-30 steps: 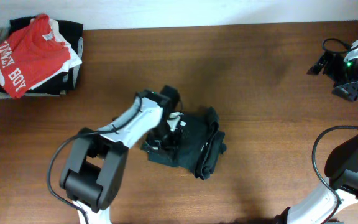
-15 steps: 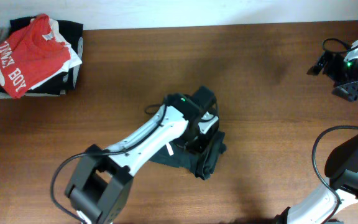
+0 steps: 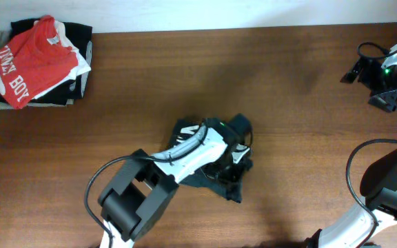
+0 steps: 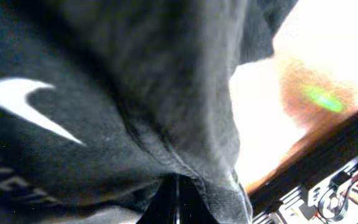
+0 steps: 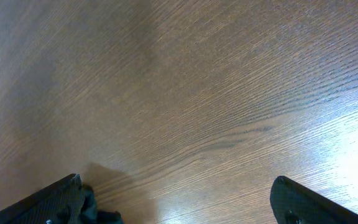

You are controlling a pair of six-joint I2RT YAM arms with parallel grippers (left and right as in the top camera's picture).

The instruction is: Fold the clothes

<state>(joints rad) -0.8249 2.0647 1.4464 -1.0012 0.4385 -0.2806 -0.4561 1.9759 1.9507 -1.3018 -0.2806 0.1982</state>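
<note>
Pinching crumpled black swoosh-marked shirt (image 3: 182, 128), left jaws; right jaws spread above table (image 5: 197, 93).

A brown wooden desk (image 3: 288, 103) fills nearly the whole overhead view, its grain running along its length and a faint darker patch of shadow lying toward its upper right. Beyond its far edge runs a narrow pale strip (image 3: 185, 14) of plain background. Seen close from the right wrist, the wood shows fine slanting grain and a bright glare at the lower right.
</note>
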